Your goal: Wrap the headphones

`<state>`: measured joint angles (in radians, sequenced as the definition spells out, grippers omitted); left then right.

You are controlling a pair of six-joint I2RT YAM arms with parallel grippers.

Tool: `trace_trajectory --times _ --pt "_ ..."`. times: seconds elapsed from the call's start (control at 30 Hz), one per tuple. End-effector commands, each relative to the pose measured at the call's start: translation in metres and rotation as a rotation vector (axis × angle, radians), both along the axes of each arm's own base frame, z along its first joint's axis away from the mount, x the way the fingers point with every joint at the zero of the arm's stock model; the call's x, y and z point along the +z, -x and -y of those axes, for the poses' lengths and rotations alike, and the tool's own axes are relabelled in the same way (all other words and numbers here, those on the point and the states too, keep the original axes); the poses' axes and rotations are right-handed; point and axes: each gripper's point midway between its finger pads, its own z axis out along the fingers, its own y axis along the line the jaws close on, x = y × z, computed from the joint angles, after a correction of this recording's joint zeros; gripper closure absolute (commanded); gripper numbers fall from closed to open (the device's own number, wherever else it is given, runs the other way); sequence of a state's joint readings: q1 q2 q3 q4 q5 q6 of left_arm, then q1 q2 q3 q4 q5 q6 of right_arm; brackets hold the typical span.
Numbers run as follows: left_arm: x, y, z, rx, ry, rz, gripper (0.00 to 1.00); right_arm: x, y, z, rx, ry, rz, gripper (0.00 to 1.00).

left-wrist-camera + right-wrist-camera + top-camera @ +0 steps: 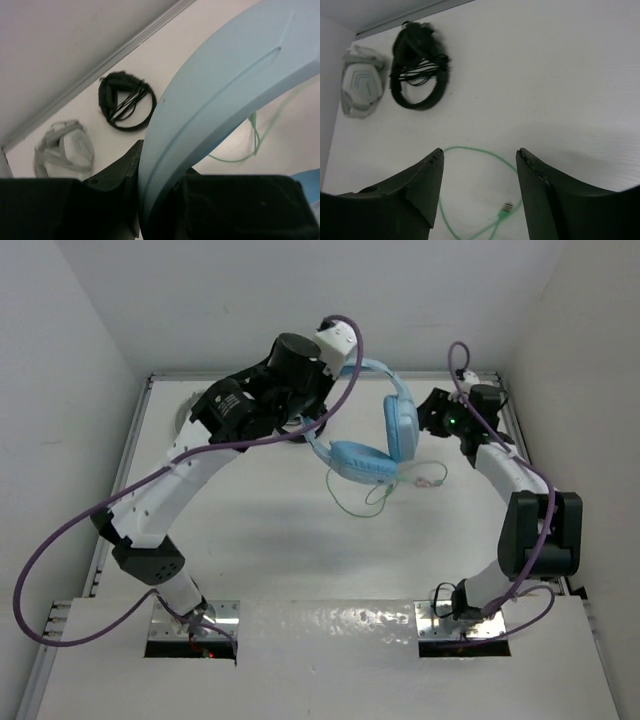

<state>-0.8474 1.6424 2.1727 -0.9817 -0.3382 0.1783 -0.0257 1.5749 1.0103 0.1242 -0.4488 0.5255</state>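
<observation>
Hanging above the middle of the table [300, 540], the headphones [375, 440] were held by the left gripper [318, 422], which was clamped on the smooth, curved plastic headband with the padded cups lowest. The thin green cable [470, 149] trailed in loose loops onto the table on the right arm's side. Its plug [506, 206] lay under the right gripper [480, 156], whose fingers stood apart and empty. Right arm judged nearer the cable. Cable limp, likely to slip.
</observation>
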Motion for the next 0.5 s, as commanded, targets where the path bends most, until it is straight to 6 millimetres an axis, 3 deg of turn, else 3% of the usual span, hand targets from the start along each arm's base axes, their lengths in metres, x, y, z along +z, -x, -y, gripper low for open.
trace_trajectory --times 0.0,0.1,0.17,0.3,0.47 --pt "0.031 -0.048 -0.04 0.31 0.261 0.062 1.0 -0.002 0.025 0.03 -0.076 -0.023 -0.106 0.4" --pt "0.043 -0.049 -0.04 0.322 0.341 0.069 1.0 0.014 0.036 0.046 -0.104 0.058 -0.024 0.3" --pt "0.052 -0.049 -0.042 0.332 0.372 0.079 1.0 0.03 0.042 0.046 -0.092 0.081 0.026 0.23" --pt "0.063 -0.055 -0.061 0.422 0.398 0.123 1.0 0.045 0.055 0.043 -0.046 0.125 0.102 0.18" --pt "0.086 -0.053 -0.071 0.491 0.511 0.155 1.0 0.025 0.069 0.038 -0.093 0.058 0.115 0.26"
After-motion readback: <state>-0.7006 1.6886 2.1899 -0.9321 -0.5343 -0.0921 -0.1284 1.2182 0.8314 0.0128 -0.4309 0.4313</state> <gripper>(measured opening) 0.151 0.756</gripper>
